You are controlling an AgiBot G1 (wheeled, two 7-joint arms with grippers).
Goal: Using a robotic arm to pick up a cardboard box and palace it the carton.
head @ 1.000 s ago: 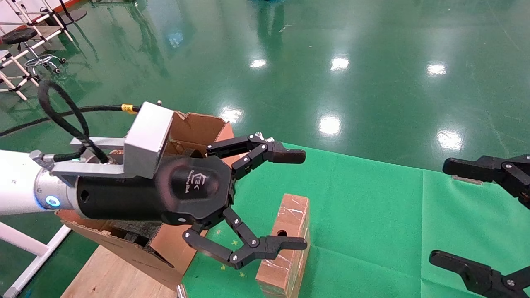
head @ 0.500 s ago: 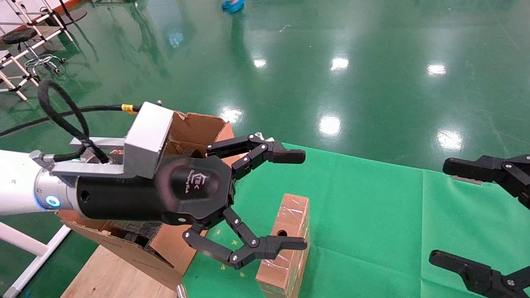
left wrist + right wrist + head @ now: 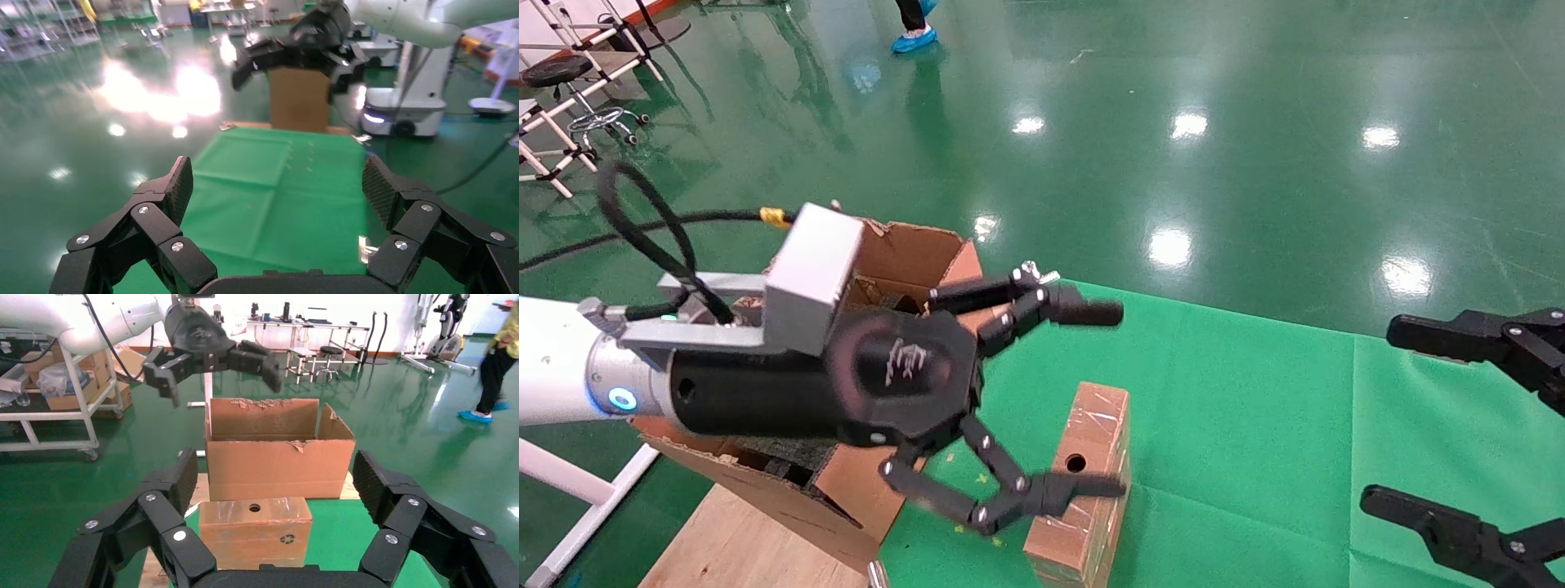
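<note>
The cardboard box (image 3: pixel 1091 441), small, brown and tape-wrapped, stands on edge on the green cloth (image 3: pixel 1254 425) with its round hole facing up. My left gripper (image 3: pixel 1103 400), on the white robotic arm (image 3: pixel 552 367), is open and empty. It hangs well above the box. The carton (image 3: pixel 911 253) stands behind the left wrist, flaps up. My right gripper (image 3: pixel 1397 420) is open and empty at the right edge. The right wrist view shows the box (image 3: pixel 254 530), the carton (image 3: pixel 275 459) behind it and the left gripper (image 3: pixel 217 370) above.
The carton sits on a wooden board (image 3: pixel 731 539) at the cloth's left end. In the left wrist view, the right gripper (image 3: pixel 287 82) shows far off, with a brown cardboard panel (image 3: pixel 300 101) behind it. A person's blue-covered foot (image 3: pixel 914 38) is on the green floor.
My left gripper has shifted a little, its lower finger slightly lower above the box. The right gripper has stayed in place. A person has walked into view at the top.
</note>
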